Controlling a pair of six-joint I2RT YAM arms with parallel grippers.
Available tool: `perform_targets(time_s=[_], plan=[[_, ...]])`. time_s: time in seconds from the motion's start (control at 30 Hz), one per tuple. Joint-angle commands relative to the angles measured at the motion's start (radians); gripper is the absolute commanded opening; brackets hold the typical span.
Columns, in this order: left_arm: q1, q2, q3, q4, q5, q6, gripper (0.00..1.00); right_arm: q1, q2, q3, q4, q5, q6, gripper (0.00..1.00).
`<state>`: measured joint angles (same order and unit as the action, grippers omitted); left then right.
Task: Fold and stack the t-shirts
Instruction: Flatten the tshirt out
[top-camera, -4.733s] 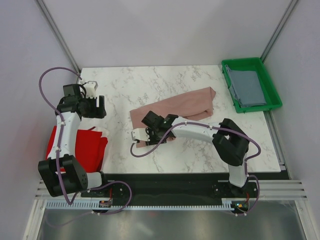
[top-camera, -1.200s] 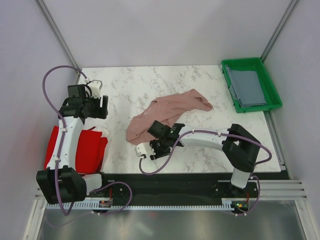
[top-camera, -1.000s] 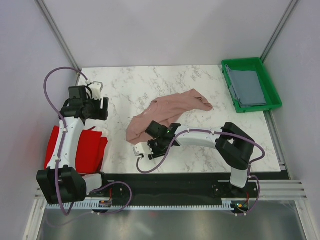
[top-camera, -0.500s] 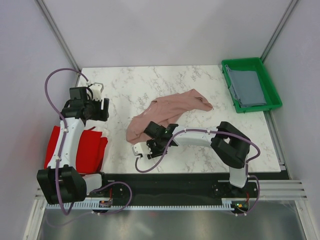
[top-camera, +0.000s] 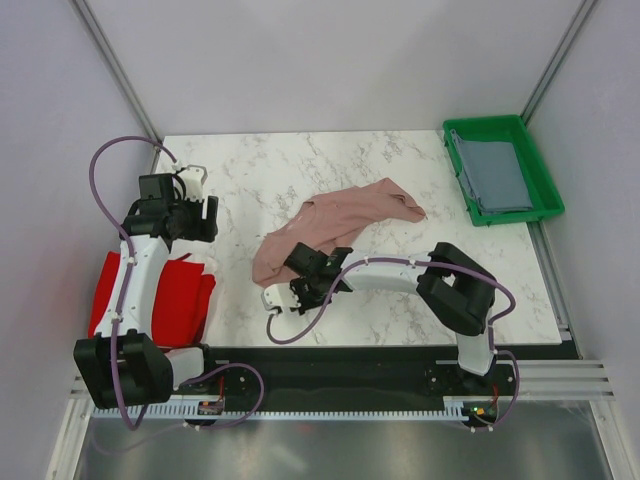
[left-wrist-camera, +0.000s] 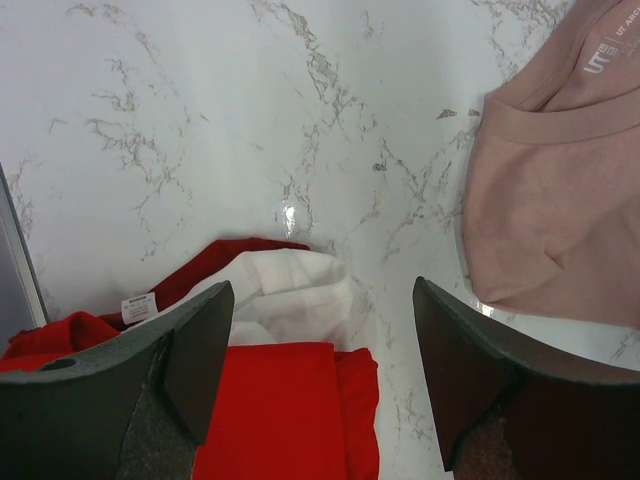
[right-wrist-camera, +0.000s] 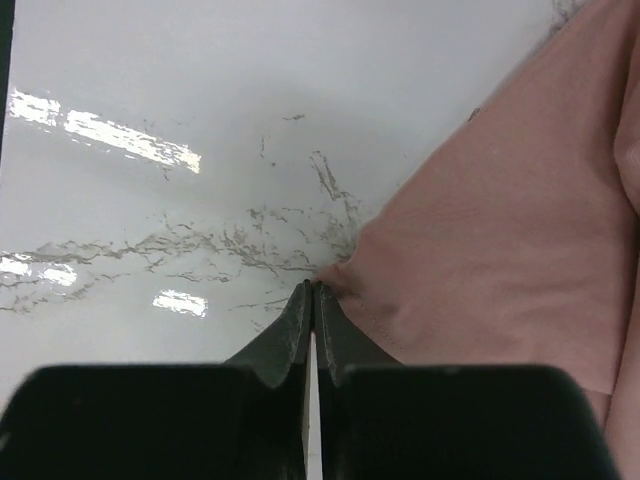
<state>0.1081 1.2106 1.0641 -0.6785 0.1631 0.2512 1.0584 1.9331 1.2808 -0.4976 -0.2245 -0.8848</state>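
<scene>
The dusty-pink t-shirt (top-camera: 335, 222) lies crumpled across the middle of the marble table. My right gripper (top-camera: 272, 289) is shut at its near-left corner; in the right wrist view the fingertips (right-wrist-camera: 313, 287) pinch the hem corner of the pink cloth (right-wrist-camera: 500, 230). The red t-shirt (top-camera: 168, 300) lies folded at the table's near-left edge. My left gripper (top-camera: 190, 215) hovers open and empty above the table beyond it. The left wrist view shows the red shirt (left-wrist-camera: 270, 420) below the open jaws and the pink shirt (left-wrist-camera: 550, 220) at the right. The grey-blue t-shirt (top-camera: 493, 172) lies folded in the tray.
The green tray (top-camera: 500, 123) stands at the back right corner. A white piece of cloth (left-wrist-camera: 295, 290) pokes out at the red shirt's far edge. Grey walls enclose the table (top-camera: 260, 180) on three sides.
The pink shirt went from a long folded band to a crumpled heap drawn near-left. Over the last second my right gripper slid slightly left to the corner. The left gripper barely moved.
</scene>
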Motion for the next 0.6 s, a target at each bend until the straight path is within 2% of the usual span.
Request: perform_targets(time_s=[0.0,0.1,0.3,0.5,0.57], plan=[[0.004,-0.010,0.011,0.030,0.007,0.000,0.80,-0.003,0.012,0.025,0.007,0.027,0.020,0.03],[0.004,-0.006,0.020,0.030,0.006,0.003,0.80,-0.021,-0.029,0.060,0.007,0.048,0.049,0.00],[0.004,-0.006,0.054,0.025,-0.010,0.016,0.80,-0.067,-0.147,0.267,-0.002,0.074,0.107,0.00],[0.004,-0.002,0.106,0.025,-0.011,0.008,0.80,-0.130,-0.140,0.573,-0.010,0.138,0.150,0.00],[0.004,-0.005,0.137,0.026,-0.025,0.007,0.80,-0.182,-0.091,0.745,-0.002,0.157,0.205,0.00]])
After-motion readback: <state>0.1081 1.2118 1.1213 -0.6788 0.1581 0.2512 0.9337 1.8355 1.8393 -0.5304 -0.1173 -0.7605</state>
